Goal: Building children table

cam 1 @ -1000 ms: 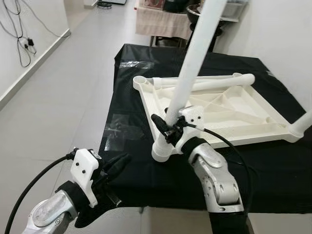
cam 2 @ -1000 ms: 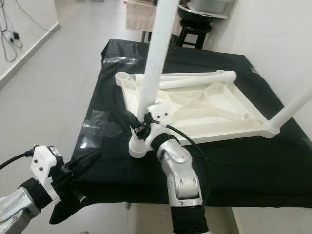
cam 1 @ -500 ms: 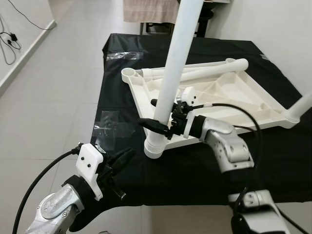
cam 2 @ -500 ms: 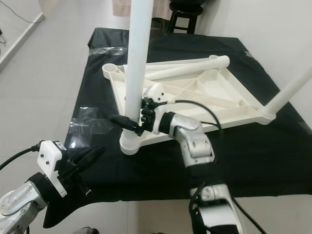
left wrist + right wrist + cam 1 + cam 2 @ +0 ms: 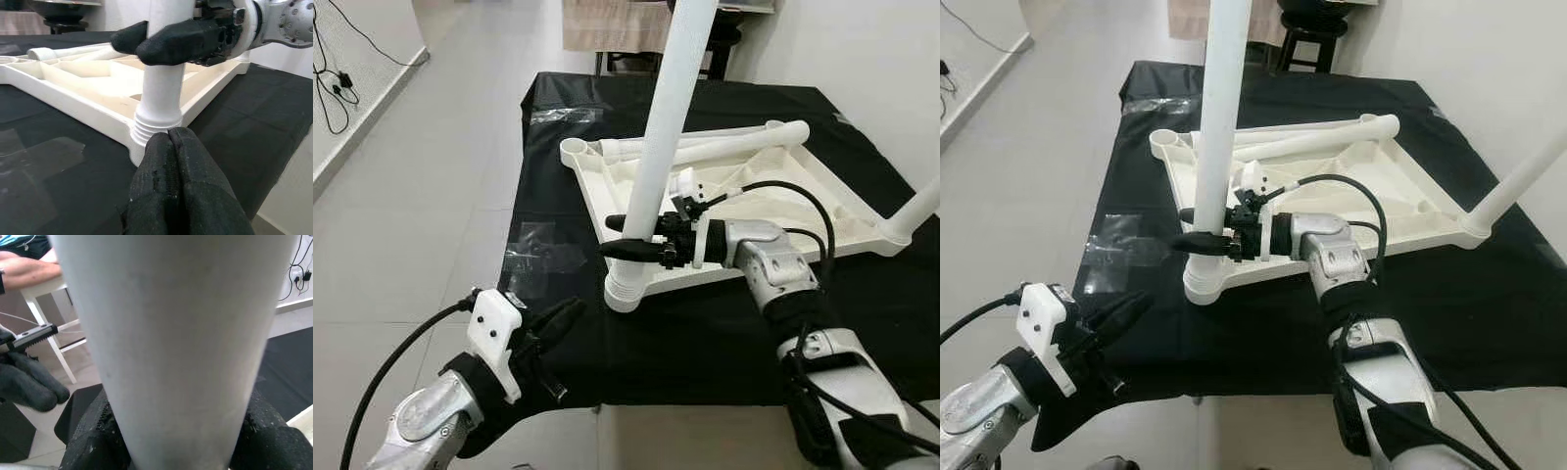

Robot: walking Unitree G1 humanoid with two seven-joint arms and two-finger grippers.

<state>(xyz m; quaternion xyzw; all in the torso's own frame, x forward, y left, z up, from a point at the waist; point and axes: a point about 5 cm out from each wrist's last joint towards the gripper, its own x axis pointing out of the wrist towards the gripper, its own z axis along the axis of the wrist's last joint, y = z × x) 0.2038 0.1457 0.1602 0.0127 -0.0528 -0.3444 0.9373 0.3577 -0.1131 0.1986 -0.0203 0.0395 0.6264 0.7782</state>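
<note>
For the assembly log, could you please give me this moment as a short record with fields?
surface: black-covered table
workpiece: white tabletop, lying upside down, ribs facing up
standing leg: white leg upright in the near left corner socket
loose leg: second leg lying along the tabletop's far edge
other leg: a leg at the right corner
right claw: shut on the white leg, just above its threaded base
left claw: fingers together, off the table's near edge, holding nothing

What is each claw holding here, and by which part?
The right claw clamps the upright white table leg low on its shaft, just above the threaded base. The left claw holds nothing.
</note>
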